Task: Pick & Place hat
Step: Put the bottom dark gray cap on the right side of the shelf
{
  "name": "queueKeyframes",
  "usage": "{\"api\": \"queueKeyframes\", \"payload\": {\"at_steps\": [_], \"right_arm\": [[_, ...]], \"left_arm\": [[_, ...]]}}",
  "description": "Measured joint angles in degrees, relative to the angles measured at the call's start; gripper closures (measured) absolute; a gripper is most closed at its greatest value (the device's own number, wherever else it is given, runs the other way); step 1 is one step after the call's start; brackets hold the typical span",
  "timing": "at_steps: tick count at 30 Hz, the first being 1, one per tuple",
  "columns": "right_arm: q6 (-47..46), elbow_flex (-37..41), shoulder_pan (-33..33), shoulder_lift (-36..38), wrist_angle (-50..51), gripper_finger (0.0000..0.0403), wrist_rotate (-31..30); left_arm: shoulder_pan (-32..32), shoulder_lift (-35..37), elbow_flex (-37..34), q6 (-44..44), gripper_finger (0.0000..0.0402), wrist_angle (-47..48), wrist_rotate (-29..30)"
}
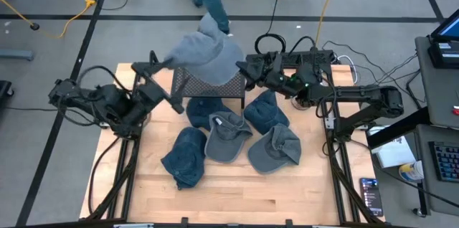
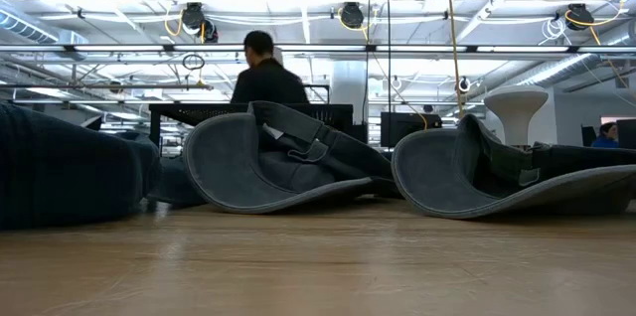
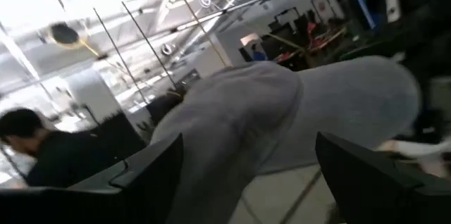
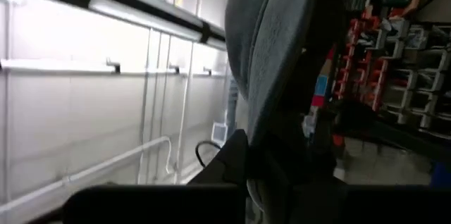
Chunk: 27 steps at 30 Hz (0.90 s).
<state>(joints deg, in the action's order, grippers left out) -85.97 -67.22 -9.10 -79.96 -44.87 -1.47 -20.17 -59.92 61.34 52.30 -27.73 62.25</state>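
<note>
The front part of the wooden table (image 1: 237, 192) lies bare up to its near edge, leaving free room there. Behind it, 5 hats (image 1: 228, 136) cluster mid-table: 3 dark blue, 2 gray, the gray ones lying upturned with brims toward the front. Farther back, a black mesh stand sits at the rear edge. A light gray hat (image 1: 208, 52) hangs above it, its long axis running left to right across the table. The left gripper (image 1: 159, 67) sits at its left end, fingers spread apart; the right gripper (image 1: 247, 70) is clenched on its right end. Beyond, 1 person (image 2: 266, 78) stands.
</note>
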Motion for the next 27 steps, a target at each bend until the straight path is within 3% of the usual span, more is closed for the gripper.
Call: {"api": "queueKeyframes", "payload": {"at_steps": [6, 13, 19, 27], "right_arm": [[2.8, 0.0, -4.3, 2.2, 1.5, 0.0397, 12.9], [3.1, 0.0, -10.2, 4.6, 6.9, 0.0397, 29.7], [4.2, 0.0, -15.6, 6.9, 13.8, 0.0397, 41.8], [3.8, 0.0, -25.6, 6.2, 18.4, 0.0397, 52.0]], "left_arm": [[-3.5, 4.2, 0.0, -13.5, 0.0079, 4.1, 0.3], [-7.9, 7.9, 0.0, -22.2, 0.0082, 5.4, -0.1], [-10.9, 9.8, 0.0, -25.7, 0.0082, 5.5, -0.1], [-12.8, 10.1, 0.0, -26.0, 0.0082, 5.5, -0.2]]}}
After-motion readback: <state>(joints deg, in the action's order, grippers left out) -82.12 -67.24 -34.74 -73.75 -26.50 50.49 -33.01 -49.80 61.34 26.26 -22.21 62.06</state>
